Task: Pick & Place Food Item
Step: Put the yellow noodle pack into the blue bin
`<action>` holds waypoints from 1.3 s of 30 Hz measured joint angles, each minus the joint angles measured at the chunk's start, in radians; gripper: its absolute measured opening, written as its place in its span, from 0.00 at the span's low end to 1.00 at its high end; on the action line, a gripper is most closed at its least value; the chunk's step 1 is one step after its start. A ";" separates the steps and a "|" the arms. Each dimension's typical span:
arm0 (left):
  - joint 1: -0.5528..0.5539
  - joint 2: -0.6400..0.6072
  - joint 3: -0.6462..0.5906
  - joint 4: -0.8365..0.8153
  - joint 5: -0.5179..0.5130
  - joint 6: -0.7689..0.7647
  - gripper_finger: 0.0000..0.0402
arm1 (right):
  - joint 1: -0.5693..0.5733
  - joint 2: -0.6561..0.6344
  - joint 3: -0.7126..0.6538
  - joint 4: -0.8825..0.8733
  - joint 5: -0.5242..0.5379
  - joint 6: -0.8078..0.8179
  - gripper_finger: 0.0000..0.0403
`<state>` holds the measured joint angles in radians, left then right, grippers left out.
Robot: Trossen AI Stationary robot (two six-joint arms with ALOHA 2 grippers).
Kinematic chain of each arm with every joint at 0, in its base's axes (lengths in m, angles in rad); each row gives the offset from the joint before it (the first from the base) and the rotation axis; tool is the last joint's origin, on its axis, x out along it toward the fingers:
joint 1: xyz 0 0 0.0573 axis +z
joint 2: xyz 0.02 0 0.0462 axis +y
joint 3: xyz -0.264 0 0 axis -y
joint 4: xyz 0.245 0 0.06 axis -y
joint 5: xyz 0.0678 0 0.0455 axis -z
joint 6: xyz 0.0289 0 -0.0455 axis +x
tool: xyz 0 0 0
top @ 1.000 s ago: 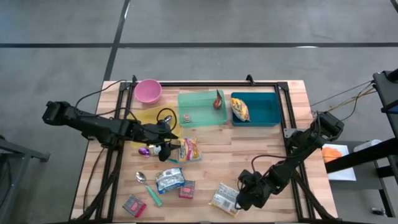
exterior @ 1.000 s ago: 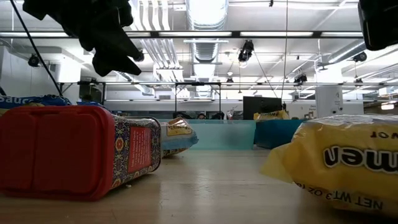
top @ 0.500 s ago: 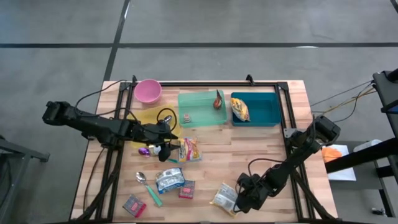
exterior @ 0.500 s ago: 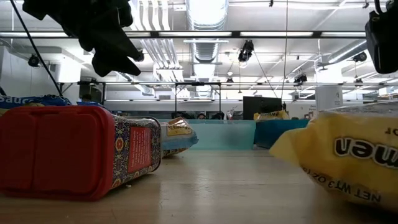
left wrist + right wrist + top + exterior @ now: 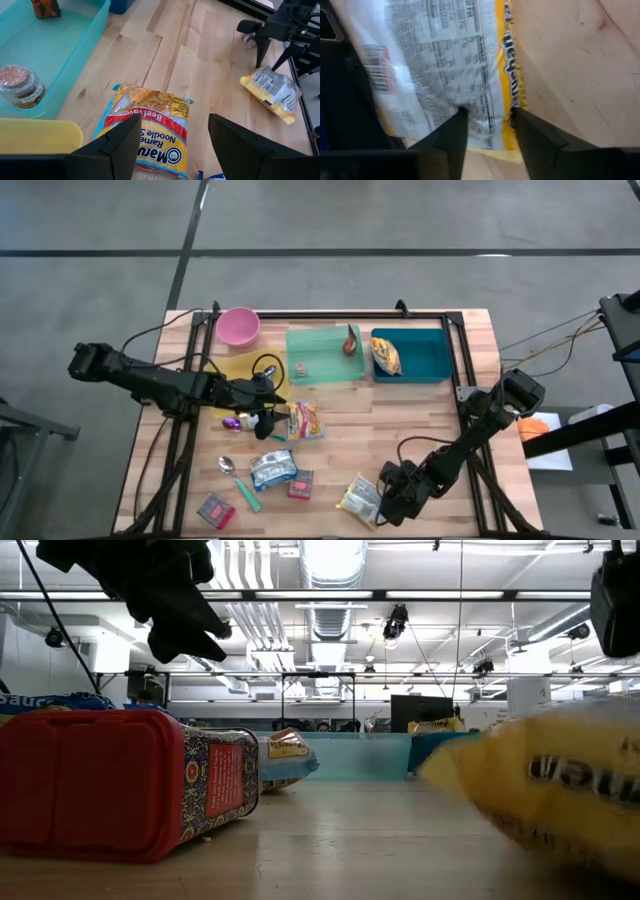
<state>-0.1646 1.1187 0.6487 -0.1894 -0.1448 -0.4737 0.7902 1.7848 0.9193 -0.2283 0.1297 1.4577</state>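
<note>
A yellow ramen packet (image 5: 358, 498) lies flat on the wood table near the front edge, its printed back up (image 5: 435, 65). My right gripper (image 5: 386, 492) is down at its right end, with its fingers closing on it. The packet fills the right of the low view (image 5: 560, 790). My left gripper (image 5: 268, 418) hangs open above an orange ramen packet (image 5: 150, 125) at mid-table and touches nothing. My right gripper has the packet's right end between its two fingers, beside the crimped yellow seam (image 5: 509, 85). One fingertip (image 5: 461, 117) is on the printed face and the other is at the seam. It comes from above, slanting in from the table's right. The packet rests on the table.
A green bin (image 5: 325, 358) and a blue bin (image 5: 412, 360) holding a chips bag stand at the far side, with a pink bowl (image 5: 238, 326) to their left. Near the front left lie a red tin (image 5: 120, 780), a spoon (image 5: 236, 472) and small packets (image 5: 272, 470).
My right gripper has come down and gone slightly toward the table's front, onto the yellow packet. The packet has shifted and tipped a little under it, and it is blurred in the low view now.
</note>
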 joint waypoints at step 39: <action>0.000 0.000 0.000 -0.005 0.000 0.006 0.60 | -0.001 -0.009 0.472 -0.858 0.295 -0.018 0.02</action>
<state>-0.1646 1.1187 0.6487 -0.1947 -0.1452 -0.4682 0.7891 1.7756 1.3914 -1.0860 0.4242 1.4399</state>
